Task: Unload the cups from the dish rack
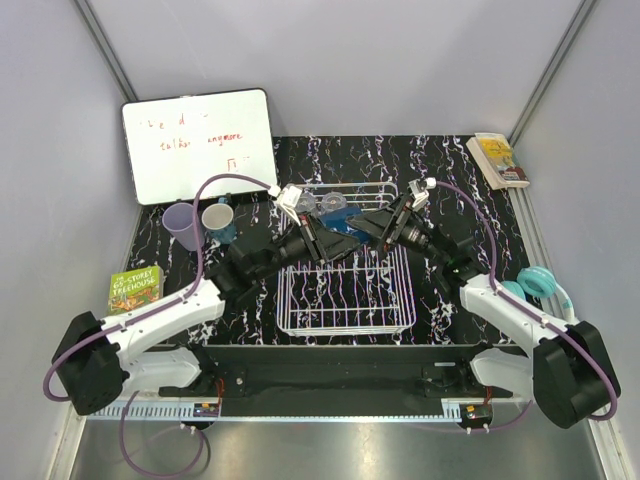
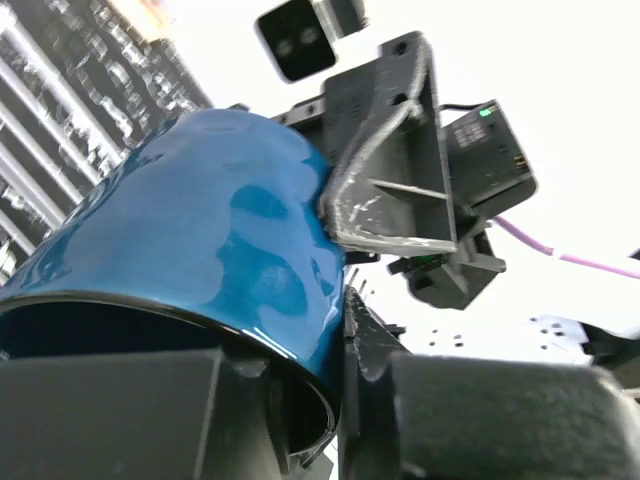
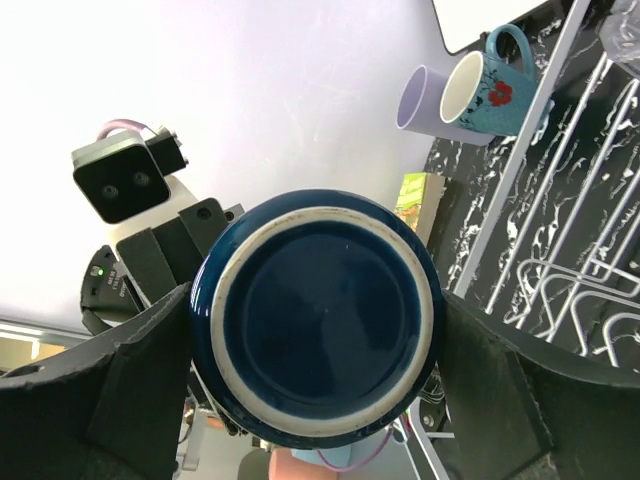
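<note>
The dark blue mug (image 1: 343, 230) hangs on its side above the white wire dish rack (image 1: 345, 305), between both grippers. My left gripper (image 1: 322, 241) pinches its wall at the rim, one finger inside and one outside (image 2: 340, 400). My right gripper (image 1: 364, 228) spans the mug's base end, with a finger pressed on each side of the mug (image 3: 325, 345). Two clear glasses (image 1: 306, 207) (image 1: 337, 205) stand at the rack's far end. The teal mug (image 1: 219, 220) and the lavender tumbler (image 1: 181, 225) sit on the table left of the rack.
A whiteboard (image 1: 198, 143) leans at the back left. A green book (image 1: 135, 288) lies at the left edge and another book (image 1: 497, 160) at the back right. Teal headphones (image 1: 540, 285) rest beside the right arm.
</note>
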`<state>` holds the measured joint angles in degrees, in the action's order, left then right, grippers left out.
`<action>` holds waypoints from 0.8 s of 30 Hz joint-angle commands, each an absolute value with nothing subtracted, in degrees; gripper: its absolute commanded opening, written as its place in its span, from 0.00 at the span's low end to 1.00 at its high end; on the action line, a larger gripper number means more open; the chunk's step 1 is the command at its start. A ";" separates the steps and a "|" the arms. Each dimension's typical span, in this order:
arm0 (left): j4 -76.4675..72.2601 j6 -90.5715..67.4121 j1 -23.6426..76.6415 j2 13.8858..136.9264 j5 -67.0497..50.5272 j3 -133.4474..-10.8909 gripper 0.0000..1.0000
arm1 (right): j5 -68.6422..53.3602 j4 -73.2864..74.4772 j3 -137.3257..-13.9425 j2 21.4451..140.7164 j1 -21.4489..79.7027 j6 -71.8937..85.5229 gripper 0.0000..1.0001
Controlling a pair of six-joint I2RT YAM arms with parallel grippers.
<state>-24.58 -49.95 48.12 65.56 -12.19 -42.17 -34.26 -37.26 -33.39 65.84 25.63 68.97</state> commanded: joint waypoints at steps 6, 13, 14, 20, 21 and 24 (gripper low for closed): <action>-15.74 -47.29 47.81 63.72 -4.32 -43.33 0.00 | -36.13 -39.64 -34.89 63.46 26.98 60.38 0.00; -8.80 -42.72 47.81 57.58 -0.53 -45.08 0.00 | -35.85 -32.88 -37.09 62.05 26.98 56.25 0.65; -6.87 -41.58 47.81 57.05 -0.09 -45.61 0.00 | -35.77 -32.44 -37.26 61.96 26.98 56.16 0.70; -2.90 -39.64 47.81 54.76 1.84 -48.51 0.00 | -35.33 -31.82 -37.97 62.58 26.98 56.34 1.00; -3.07 -39.64 47.81 54.32 1.76 -48.43 0.00 | -35.33 -31.56 -38.14 62.75 26.98 56.34 1.00; -3.95 -39.64 47.81 53.62 2.02 -47.82 0.00 | -35.42 -31.03 -38.58 63.19 27.07 56.34 1.00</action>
<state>-6.33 -42.33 49.67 57.12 -8.78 -45.63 -36.10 -31.22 -36.34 64.25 28.12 62.78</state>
